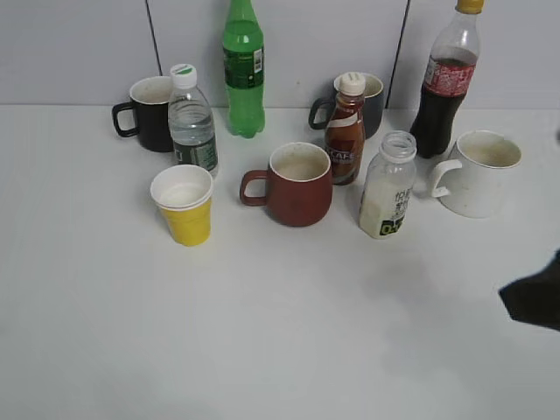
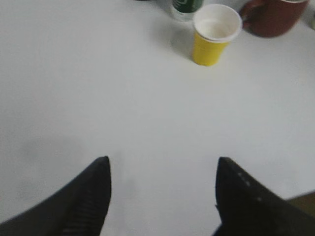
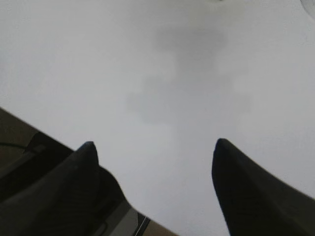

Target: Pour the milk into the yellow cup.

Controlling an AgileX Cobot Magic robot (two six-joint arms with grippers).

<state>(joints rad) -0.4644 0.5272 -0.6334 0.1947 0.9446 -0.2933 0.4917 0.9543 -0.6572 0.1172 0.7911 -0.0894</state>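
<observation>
Only the exterior view shows all the drinks together: the milk bottle stands upright without a cap, right of the red-brown mug and just in front of the brown coffee bottle, and the yellow cup stands well apart from it, left of the mug and just in front of the clear water bottle. Behind them are a black mug, a green bottle, a dark mug, a cola bottle and a white mug. My left wrist view shows the yellow cup far ahead of my left hand, whose fingers are spread wide with nothing between them; the red-brown mug is cut off at the top edge. My right wrist view shows bare white tabletop before my right hand, also wide and empty, with the tabletop edge and something dark below at the lower left. Only a sliver of the milk bottle's base is visible there, at the top edge. In the exterior view only a dark piece of my right arm enters at the right edge, and my left hand is not visible. The front half of the tabletop is open.
</observation>
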